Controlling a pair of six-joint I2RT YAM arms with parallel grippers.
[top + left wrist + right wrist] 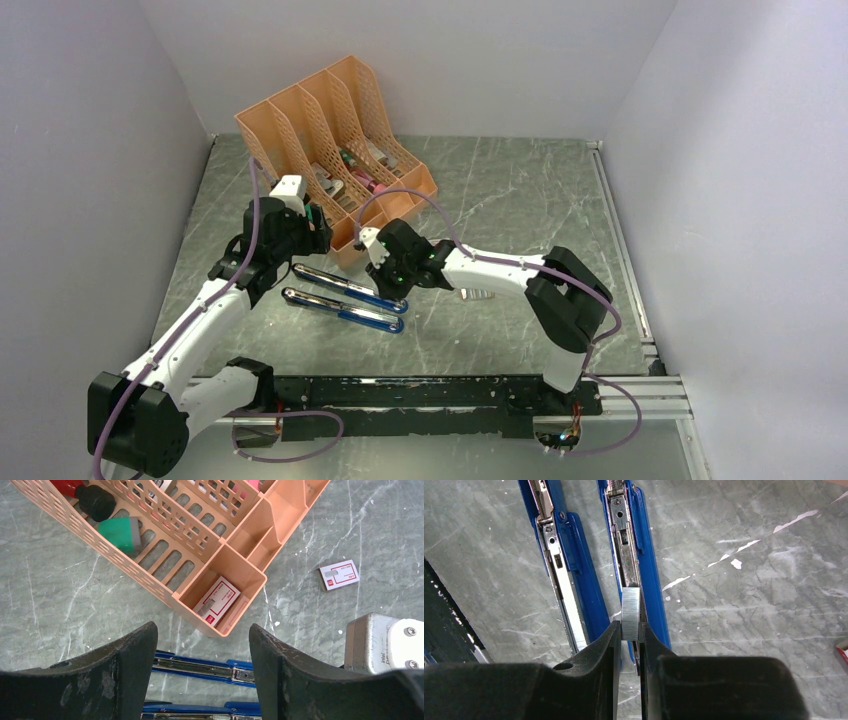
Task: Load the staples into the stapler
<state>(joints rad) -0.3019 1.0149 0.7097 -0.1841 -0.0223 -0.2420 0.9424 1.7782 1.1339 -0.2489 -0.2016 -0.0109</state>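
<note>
Two staplers lie opened flat as blue-and-metal bars side by side in front of the organiser. In the right wrist view, the staples (631, 611), a short ribbed silvery strip, stick out from my right gripper (630, 630), which is shut on them. The strip hangs over the metal channel of the right-hand bar (624, 555); I cannot tell whether it touches it. My right gripper (392, 290) is at the bars' blue end. Over the bars' other end my left gripper (202, 627) stands open and empty, both bars (200, 667) showing between its fingers.
An orange mesh organiser (330, 150) stands just behind the staplers, holding assorted items and a white-and-red box (216, 600) in its front compartment. Another small white-and-red box (339, 574) lies on the table to the right, under my right arm. A black rail (420, 395) runs along the near edge.
</note>
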